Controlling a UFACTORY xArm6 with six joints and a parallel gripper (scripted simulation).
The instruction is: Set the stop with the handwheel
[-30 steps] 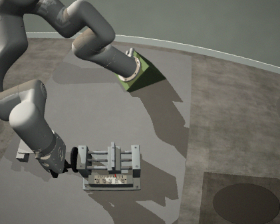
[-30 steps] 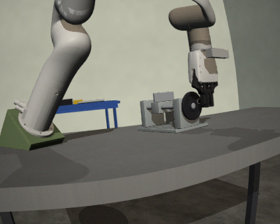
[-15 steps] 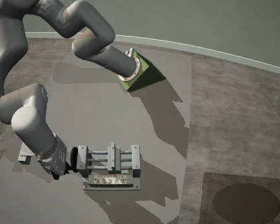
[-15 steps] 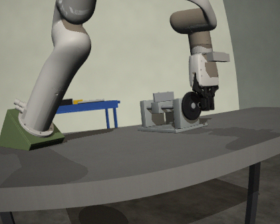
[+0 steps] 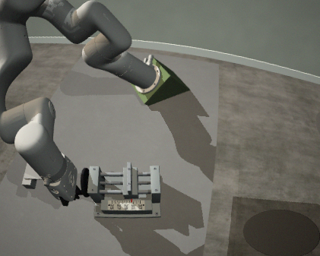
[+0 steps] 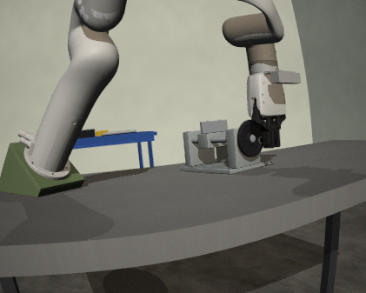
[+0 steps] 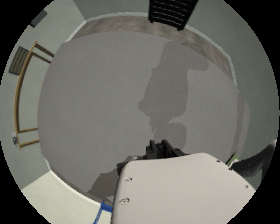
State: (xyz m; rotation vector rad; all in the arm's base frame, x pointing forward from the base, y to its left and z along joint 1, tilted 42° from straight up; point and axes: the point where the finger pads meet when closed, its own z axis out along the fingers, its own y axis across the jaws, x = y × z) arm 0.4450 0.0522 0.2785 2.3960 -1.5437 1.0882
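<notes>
Matt black handwheel (image 6: 250, 138), dull grey metal-look stop (image 5: 128, 179), smooth matt grey table (image 6: 169, 206)

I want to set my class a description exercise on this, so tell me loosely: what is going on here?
A grey robot arm on a green wedge base reaches down to a small slide fixture on the table. Its claw is shut on the black handwheel at the fixture's end, apparently on a knob at the rim. The stop sits about midway along its rails, its red pointer over the scale strip. The numbers are too small to read.
</notes>
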